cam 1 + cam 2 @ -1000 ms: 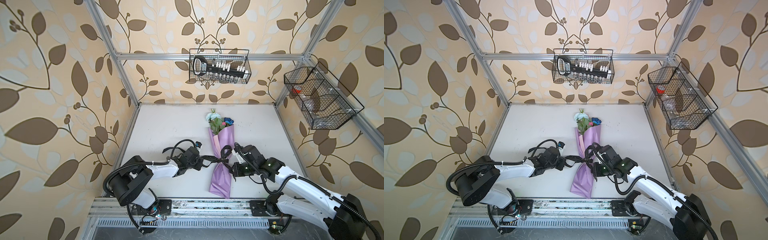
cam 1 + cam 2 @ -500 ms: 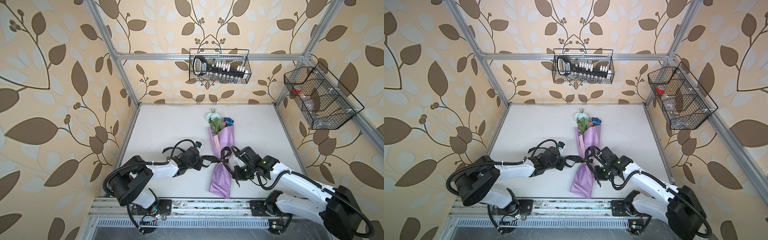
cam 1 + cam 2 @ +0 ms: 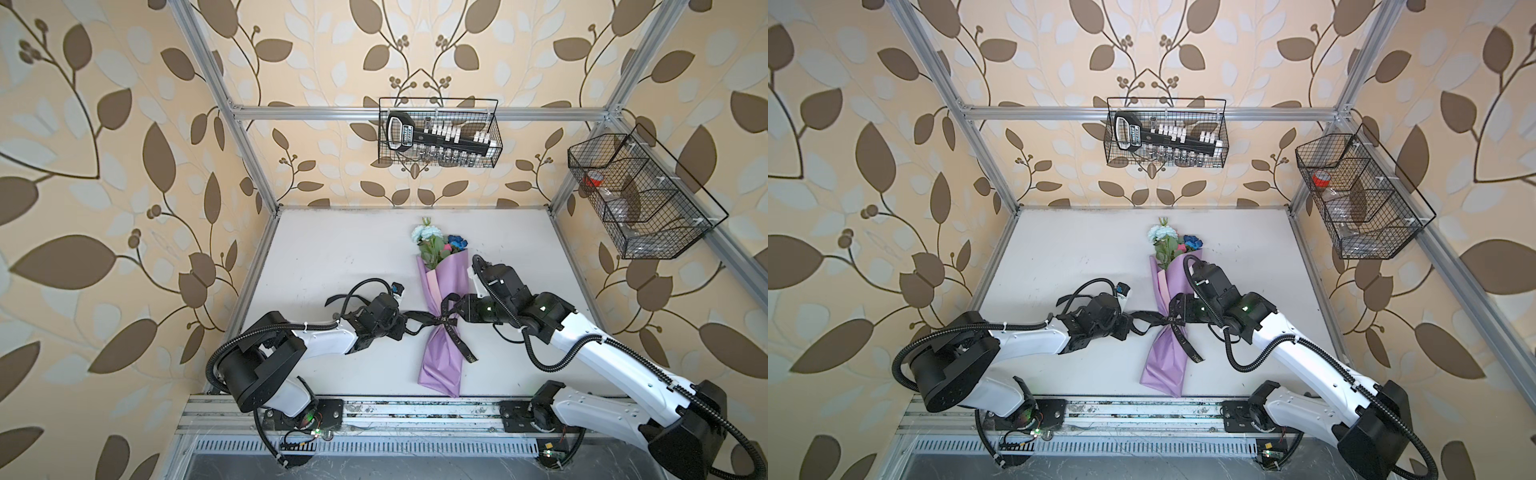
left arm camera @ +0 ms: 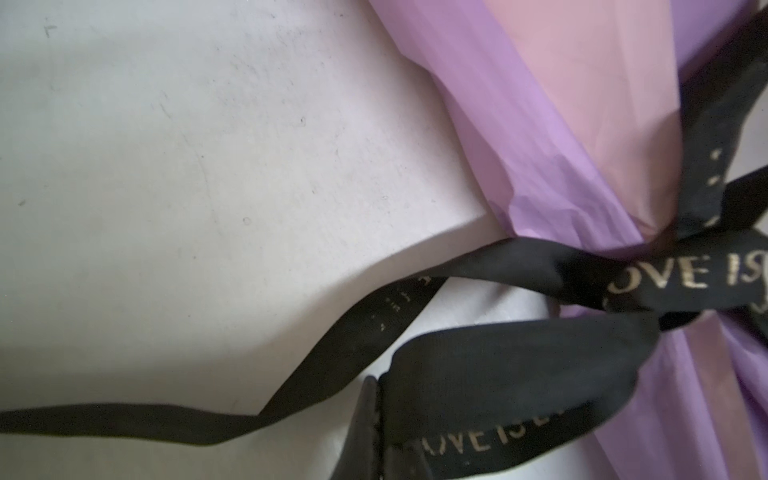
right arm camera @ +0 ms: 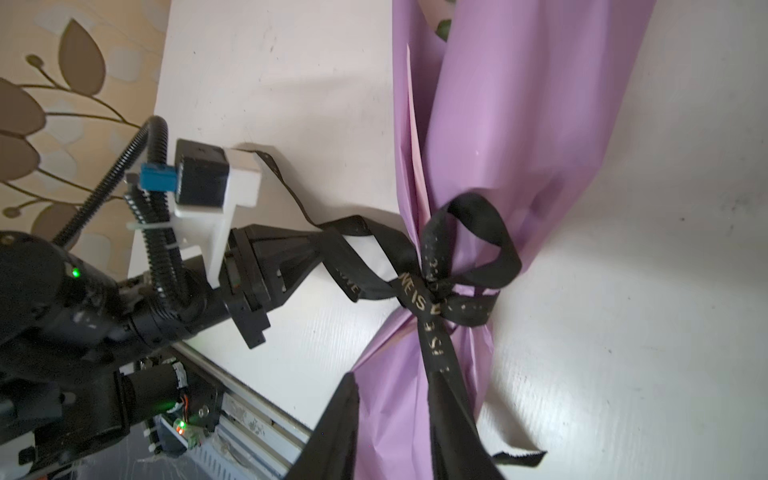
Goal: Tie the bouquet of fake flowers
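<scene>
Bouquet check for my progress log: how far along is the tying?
Done: the ribbon is knotted around the bouquet, one loop formed. In hand: the left gripper is shut on the ribbon's other loop; the right gripper stands open at the knot. Left, probably: snug the bow and let go.

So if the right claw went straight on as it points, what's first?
The right claw likely meets the knot of the black gold-lettered ribbon on the lilac-wrapped bouquet of fake flowers; depth unclear.

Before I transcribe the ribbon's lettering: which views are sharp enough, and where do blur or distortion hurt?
Left wrist: ribbon lettering legible, slightly soft. Right wrist: knot lettering legible, foreground dark and blurred. Both top views: lettering too small; wide-angle stretch at edges.
</scene>
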Controlling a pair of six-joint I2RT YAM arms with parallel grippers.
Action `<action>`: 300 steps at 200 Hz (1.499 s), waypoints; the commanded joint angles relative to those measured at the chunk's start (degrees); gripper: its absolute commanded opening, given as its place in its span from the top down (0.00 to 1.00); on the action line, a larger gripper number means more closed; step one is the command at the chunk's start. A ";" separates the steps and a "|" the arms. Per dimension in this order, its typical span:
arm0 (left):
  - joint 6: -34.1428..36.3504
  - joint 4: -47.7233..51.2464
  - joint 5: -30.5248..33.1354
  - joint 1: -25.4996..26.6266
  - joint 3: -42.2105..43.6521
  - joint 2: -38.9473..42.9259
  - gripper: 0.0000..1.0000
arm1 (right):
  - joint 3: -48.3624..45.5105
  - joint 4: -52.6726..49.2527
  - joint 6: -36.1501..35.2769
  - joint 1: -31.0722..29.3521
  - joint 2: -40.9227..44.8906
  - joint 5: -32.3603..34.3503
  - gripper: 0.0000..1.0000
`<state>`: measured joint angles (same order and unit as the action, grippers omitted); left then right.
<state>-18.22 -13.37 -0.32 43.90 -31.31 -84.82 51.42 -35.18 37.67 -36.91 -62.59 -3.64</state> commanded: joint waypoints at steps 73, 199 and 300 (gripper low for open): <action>-0.85 -1.93 -1.29 -0.04 0.11 1.15 1.00 | 4.19 8.13 -0.94 -2.03 -15.02 8.53 0.73; -0.86 -2.18 -1.35 -0.04 0.16 1.06 1.00 | 4.50 10.51 -0.92 -1.86 -23.51 10.31 0.60; -0.86 -2.04 -1.36 -0.04 -0.22 0.79 1.00 | 4.58 10.58 -0.77 -1.87 -22.70 9.67 0.85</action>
<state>-18.28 -14.13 -1.13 43.90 -31.31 -84.82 54.76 -23.88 36.84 -38.61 -87.37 5.58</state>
